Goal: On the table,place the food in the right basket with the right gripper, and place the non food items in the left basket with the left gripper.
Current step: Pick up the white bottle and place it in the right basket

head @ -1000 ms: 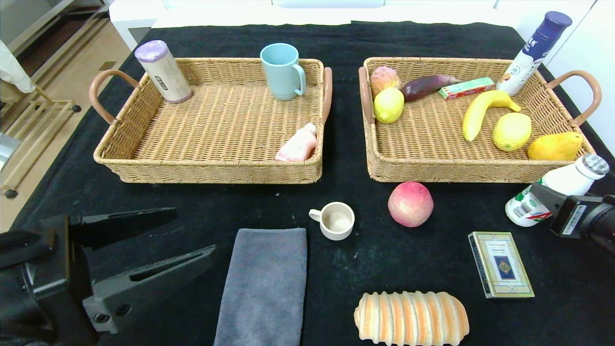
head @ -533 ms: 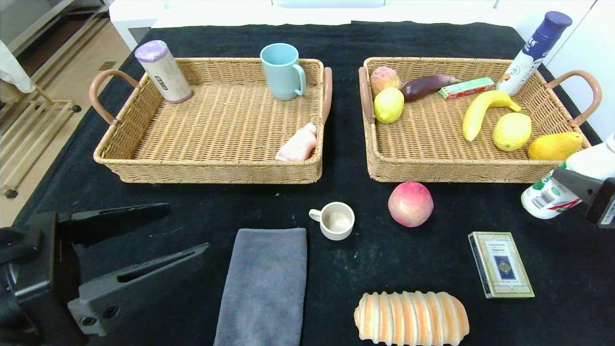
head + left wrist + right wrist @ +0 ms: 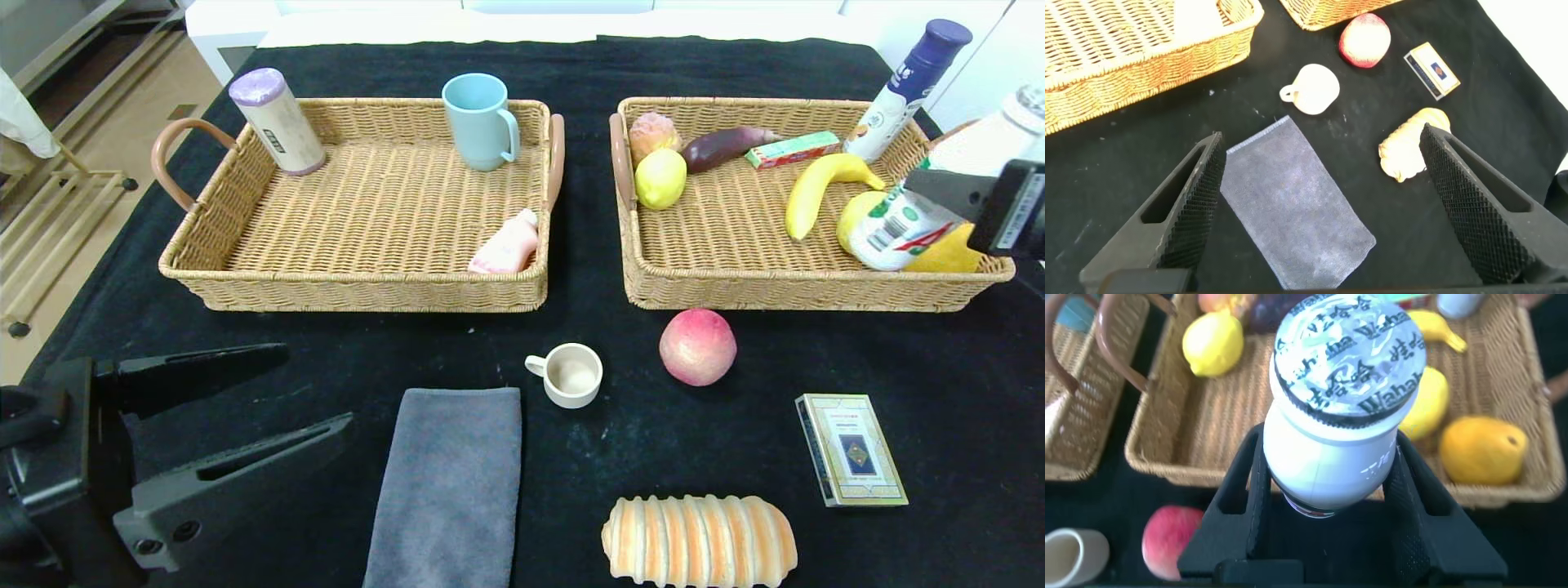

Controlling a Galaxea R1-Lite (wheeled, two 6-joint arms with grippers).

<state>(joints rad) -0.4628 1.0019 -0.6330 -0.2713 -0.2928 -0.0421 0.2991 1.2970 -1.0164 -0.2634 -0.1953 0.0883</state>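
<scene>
Patience suits the left gripper, idle with fingers spread wide and empty by the grey towel, while the right gripper, clamped on the white bottle above the right basket, should lower it onto bare wicker clear of the banana.

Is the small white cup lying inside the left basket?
No. The white cup stands on the black table, in front of both baskets.
</scene>
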